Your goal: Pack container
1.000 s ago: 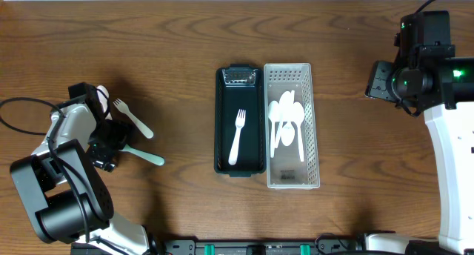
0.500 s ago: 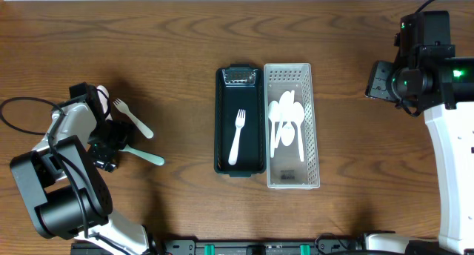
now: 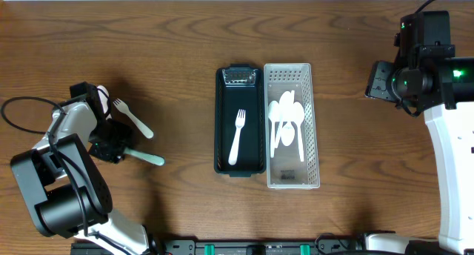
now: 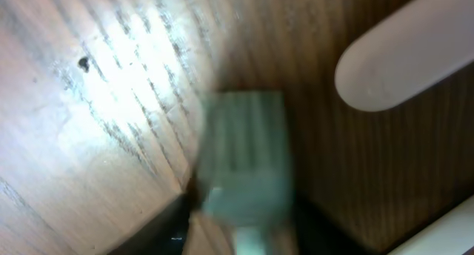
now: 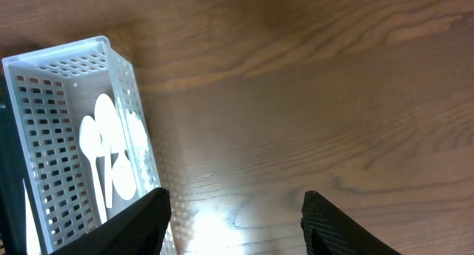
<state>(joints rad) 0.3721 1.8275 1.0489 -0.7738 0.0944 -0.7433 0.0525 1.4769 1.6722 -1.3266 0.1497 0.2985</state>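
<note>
Wood table (image 3: 185, 47) looks as before, but your left gripper (image 3: 117, 148) has drawn its jaws in around the green utensil's (image 3: 148, 157) head end; you cannot tell if it grips. Your right gripper (image 5: 235, 203) hangs open. The white basket (image 3: 314, 136) holds spoons (image 3: 285, 118); the dark tray (image 3: 220, 121) touching it holds one white fork (image 3: 238, 136).

My right tool (image 5: 233, 207): black, textured fingers (image 5: 141, 222). Right arm (image 3: 453, 159): white link, black joints, green glow, perhaps LED.
</note>
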